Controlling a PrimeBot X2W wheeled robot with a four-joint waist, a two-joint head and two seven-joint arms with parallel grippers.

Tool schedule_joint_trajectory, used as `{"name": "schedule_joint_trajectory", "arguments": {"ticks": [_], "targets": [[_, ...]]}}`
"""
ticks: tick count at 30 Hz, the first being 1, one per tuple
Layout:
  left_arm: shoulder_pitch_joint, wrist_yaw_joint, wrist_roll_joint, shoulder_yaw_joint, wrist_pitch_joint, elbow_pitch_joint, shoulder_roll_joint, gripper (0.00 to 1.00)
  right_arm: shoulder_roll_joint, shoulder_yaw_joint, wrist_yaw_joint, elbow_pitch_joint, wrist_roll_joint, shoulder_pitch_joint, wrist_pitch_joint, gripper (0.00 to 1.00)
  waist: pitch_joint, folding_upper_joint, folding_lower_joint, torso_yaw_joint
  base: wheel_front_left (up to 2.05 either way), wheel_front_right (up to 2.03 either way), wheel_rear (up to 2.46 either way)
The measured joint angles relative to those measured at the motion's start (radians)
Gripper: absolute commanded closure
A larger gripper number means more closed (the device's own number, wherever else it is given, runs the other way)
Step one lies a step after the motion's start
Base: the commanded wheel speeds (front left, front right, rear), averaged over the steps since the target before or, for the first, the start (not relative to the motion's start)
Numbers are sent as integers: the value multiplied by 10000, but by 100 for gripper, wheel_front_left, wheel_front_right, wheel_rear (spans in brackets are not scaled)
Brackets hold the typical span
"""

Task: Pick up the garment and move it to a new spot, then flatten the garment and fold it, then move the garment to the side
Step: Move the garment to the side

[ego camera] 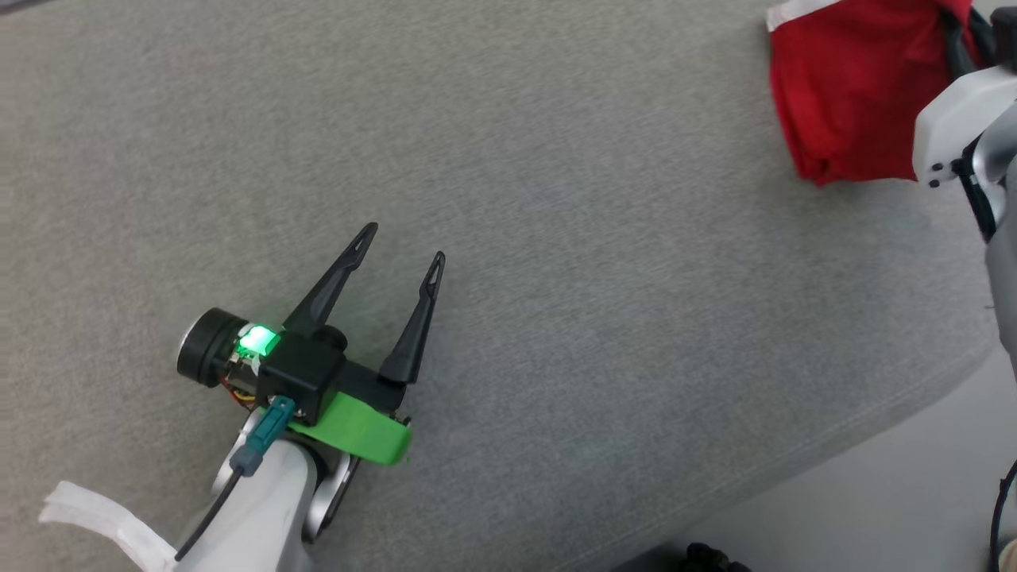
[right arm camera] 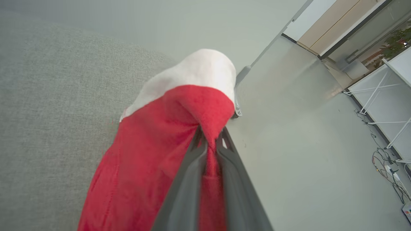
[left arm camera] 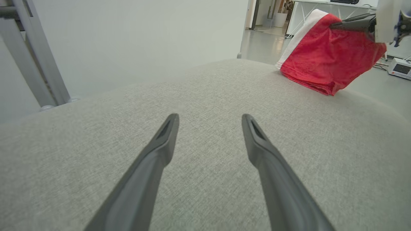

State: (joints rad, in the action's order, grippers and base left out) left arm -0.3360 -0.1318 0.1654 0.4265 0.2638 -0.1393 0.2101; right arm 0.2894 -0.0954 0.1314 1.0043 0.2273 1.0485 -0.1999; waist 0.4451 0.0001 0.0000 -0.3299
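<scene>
The grey fabric-covered surface (ego camera: 508, 262) spreads wide across the scene. The red garment (ego camera: 850, 95) hangs folded at its far right corner, and the garment's lower fold touches the surface close to the right edge. The right gripper (right arm camera: 210, 138) has its fingers pressed together on a tuck of red cloth just under the white band (right arm camera: 199, 73), so the whole load hangs from one thin pinch. The left gripper (ego camera: 404, 245) sits low over the near left part of the surface, fingers spread and holding nothing. This looks like a carrying step. It would go best with a slow, level carry, the trailing fold raised clear so it cannot snag and pull the tuck loose. The garment should be set down well inside the edge, because the floor (right arm camera: 305, 128) lies just past it. The spread left gripper is free, as the garment is already folded and needs no more flattening.
</scene>
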Motion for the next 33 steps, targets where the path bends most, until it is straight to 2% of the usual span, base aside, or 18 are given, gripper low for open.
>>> {"name": "schedule_joint_trajectory", "arguments": {"ticks": [2, 3, 4, 6, 8, 9, 10, 14, 19, 23, 28, 33], "targets": [[-92, 0, 27, -25, 2, 2, 6, 0, 107, -383, 2, 59, 389, 200, 148, 100, 275, 0, 0, 321, 0, 0, 0], [-128, 0, 27, -35, 0, 4, 8, 0, 150, -608, 2, 59, 554, 274, 192, 63, 385, 0, 0, 443, 0, 0, 0], [-175, 0, 27, -36, 2, 2, 8, 0, 211, -851, 0, 48, 750, 339, 221, 3, 513, 0, 0, 584, 0, 0, 0], [-260, 0, 54, -50, 2, 0, -4, 0, 217, -1348, 0, 17, 1137, 367, 293, 0, 747, 0, 1, 854, 0, 0, 0], [-279, 0, 75, -79, 2, -4, -19, 0, 109, -1745, 2, -38, 1419, 357, 270, 18, 922, 0, 1, 1075, 0, 0, 0], [-288, 0, 84, -98, 2, -6, -25, 0, 50, -2042, 2, -111, 1553, 330, 232, 5, 1006, 0, 1, 1183, 0, 0, 0], [-287, 0, 86, -125, 2, -8, -38, 0, 21, -2270, 2, -178, 1716, 308, 232, 0, 1065, 0, 1, 1260, 0, 0, 0], [-285, 0, 94, -211, 6, -10, -71, 0, -123, -3310, 2, -639, 2627, 44, 234, 0, 1235, 0, 1, 1522, 0, 0, 0], [-230, 0, 94, -276, 6, -61, -92, 0, -221, -4512, 2, -1074, 3676, -312, 428, 0, 1081, 0, 1, 1538, 0, 0, 0], [-180, 0, 94, -341, 4, -75, -153, 0, -268, -5333, 2, -1475, 4054, -628, 385, 0, 875, 0, 1, 1518, 0, 0, 0], [-8, 0, 92, -504, 2, -159, -280, 0, -608, -5992, 2, -1850, 4249, -742, -128, 0, 589, 0, 1, 1507, 0, 0, 0], [290, 0, -29, -1080, 2, -307, -449, 0, -1206, -5854, 2, -2082, 4123, -698, -568, 0, 165, 0, 1, 1504, 0, 0, 0]]}}
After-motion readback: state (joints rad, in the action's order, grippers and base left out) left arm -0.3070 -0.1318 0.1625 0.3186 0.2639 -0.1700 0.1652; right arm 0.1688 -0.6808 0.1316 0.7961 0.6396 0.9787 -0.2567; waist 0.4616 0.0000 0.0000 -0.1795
